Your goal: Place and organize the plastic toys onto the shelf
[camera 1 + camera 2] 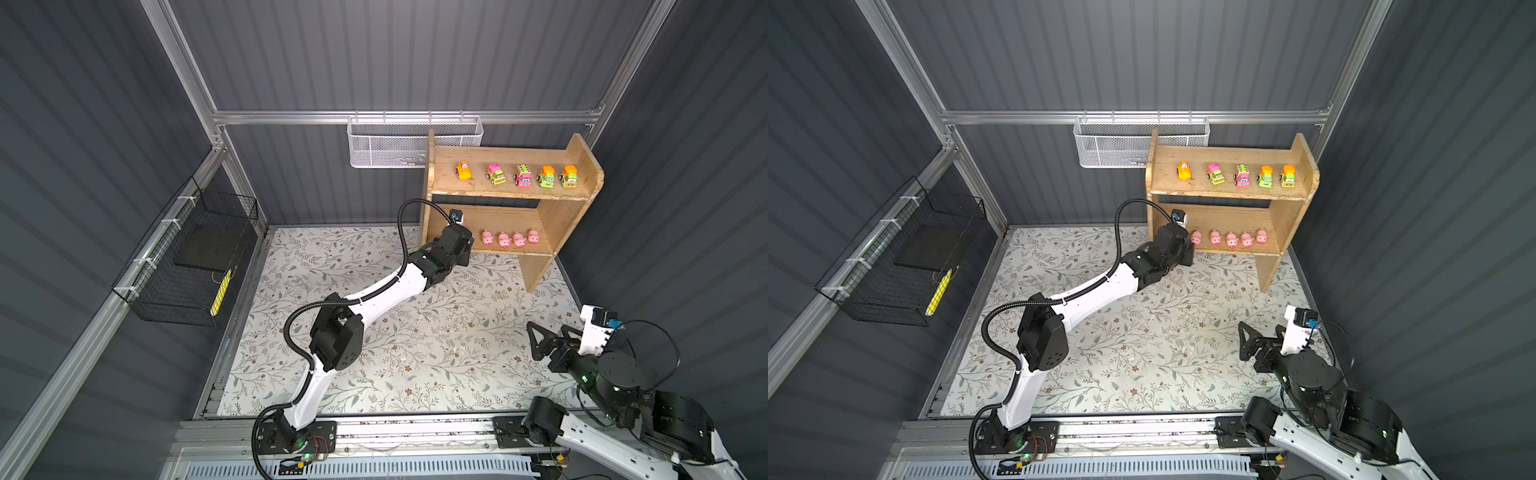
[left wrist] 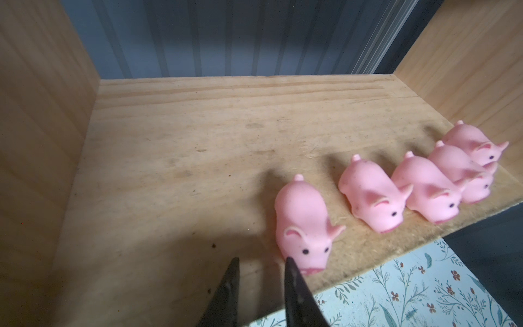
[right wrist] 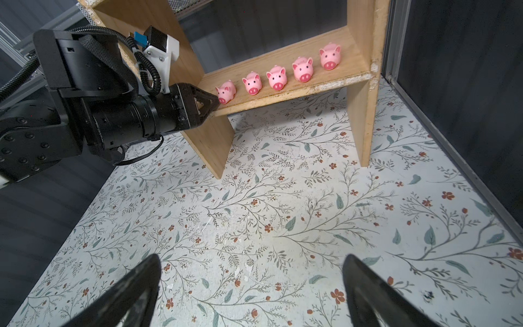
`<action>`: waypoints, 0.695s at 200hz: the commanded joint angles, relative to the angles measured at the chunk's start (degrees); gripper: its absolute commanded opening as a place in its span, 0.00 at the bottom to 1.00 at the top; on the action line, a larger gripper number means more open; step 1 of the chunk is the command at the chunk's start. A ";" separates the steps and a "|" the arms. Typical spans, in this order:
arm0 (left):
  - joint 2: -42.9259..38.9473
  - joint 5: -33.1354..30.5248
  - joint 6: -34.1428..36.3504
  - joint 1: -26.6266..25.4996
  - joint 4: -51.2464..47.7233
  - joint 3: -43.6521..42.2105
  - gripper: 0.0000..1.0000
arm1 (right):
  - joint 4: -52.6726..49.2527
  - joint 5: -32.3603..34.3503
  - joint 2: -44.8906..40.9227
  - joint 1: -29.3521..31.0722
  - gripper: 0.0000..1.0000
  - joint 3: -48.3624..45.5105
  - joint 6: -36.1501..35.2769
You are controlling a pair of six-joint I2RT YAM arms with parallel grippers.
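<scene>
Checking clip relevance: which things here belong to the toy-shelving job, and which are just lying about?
Job: five pink plastic pigs, five cartoon-faced plastic vehicles, light wooden two-tier shelf.
Lying about: white mesh basket, black wire basket, floral table mat.

The shelf (image 1: 557, 224) stands at one o'clock on the counter (image 1: 415, 353) — vehicles (image 1: 522, 176) line its upper tier, pigs (image 1: 504, 240) its lower.
</scene>
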 commanded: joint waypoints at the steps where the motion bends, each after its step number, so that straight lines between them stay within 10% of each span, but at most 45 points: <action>1: 1.28 0.93 -0.80 0.32 -1.05 1.81 0.28 | -0.83 1.33 -0.15 -0.16 0.99 -0.57 0.16; 139: 1.51 1.80 -1.33 0.22 -1.22 2.32 0.29 | -0.91 1.51 -0.43 -0.17 0.99 -0.84 0.39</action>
